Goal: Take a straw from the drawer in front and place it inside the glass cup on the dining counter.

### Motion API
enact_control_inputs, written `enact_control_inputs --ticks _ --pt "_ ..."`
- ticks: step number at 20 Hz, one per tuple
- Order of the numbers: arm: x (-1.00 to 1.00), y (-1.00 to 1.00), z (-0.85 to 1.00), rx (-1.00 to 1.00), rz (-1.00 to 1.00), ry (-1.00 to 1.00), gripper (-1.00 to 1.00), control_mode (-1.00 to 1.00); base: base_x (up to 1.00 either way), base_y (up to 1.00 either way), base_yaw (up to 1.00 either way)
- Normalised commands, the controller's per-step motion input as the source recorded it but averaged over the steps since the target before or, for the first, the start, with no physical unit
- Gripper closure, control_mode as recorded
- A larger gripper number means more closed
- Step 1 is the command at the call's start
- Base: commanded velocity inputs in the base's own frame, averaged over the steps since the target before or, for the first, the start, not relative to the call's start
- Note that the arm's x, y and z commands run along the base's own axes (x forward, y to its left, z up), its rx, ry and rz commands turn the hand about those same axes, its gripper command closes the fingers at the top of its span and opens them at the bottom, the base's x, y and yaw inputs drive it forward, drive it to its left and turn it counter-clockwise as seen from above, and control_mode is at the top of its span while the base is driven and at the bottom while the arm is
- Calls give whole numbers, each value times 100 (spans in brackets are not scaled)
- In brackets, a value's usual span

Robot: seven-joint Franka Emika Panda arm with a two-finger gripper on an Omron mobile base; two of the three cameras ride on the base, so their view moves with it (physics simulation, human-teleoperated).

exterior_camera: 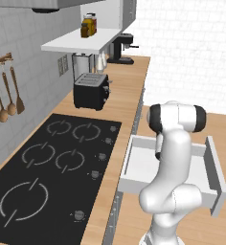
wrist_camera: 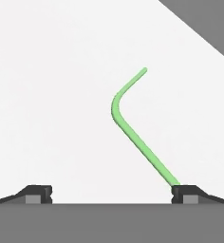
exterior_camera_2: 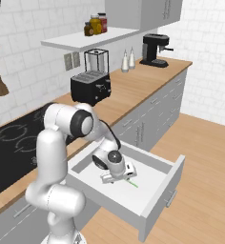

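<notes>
The drawer (exterior_camera_2: pixel 159 193) stands pulled out, its white floor bare but for the straw. The straw (wrist_camera: pixel 133 128) is a thin bright green stick with a bend near its far end, lying flat on the drawer floor; a short bit of the straw (exterior_camera_2: pixel 131 184) shows beside the hand in the right base view. My gripper (wrist_camera: pixel 112 194) hangs low inside the drawer, open, its fingertips (wrist_camera: pixel 38 193) wide apart. The straw's near end runs to the right fingertip; whether they touch I cannot tell. From the right base view the gripper (exterior_camera_2: pixel 120 178) points down at the drawer floor. In the left base view the arm hides the hand over the drawer (exterior_camera: pixel 215 177). The glass cup and dining counter are out of view.
A wooden counter (exterior_camera_2: pixel 133 90) with a black cooktop (exterior_camera: pixel 52 162) runs along the wall, carrying a black toaster (exterior_camera_2: pixel 89 87), a blender (exterior_camera_2: pixel 96 61), two shakers (exterior_camera_2: pixel 128 59) and a coffee machine (exterior_camera_2: pixel 153 49). A shelf with jars (exterior_camera_2: pixel 95 24) hangs above. The drawer's grey corner (wrist_camera: pixel 204 23) rises past the straw.
</notes>
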Motion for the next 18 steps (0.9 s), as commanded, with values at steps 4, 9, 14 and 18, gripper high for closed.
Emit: enact_control_inputs --ticks 4,9,14,18 --pt "19 -20 0 0 0 0 -100 -100 0 0 0" --pt "26 -15 -2 0 0 1 -100 -100 0 0 0" --pt "21 -13 -10 0 2 3 -100 -100 0 0 0" --pt "14 -12 -15 0 5 4 -100 -100 0 0 0"
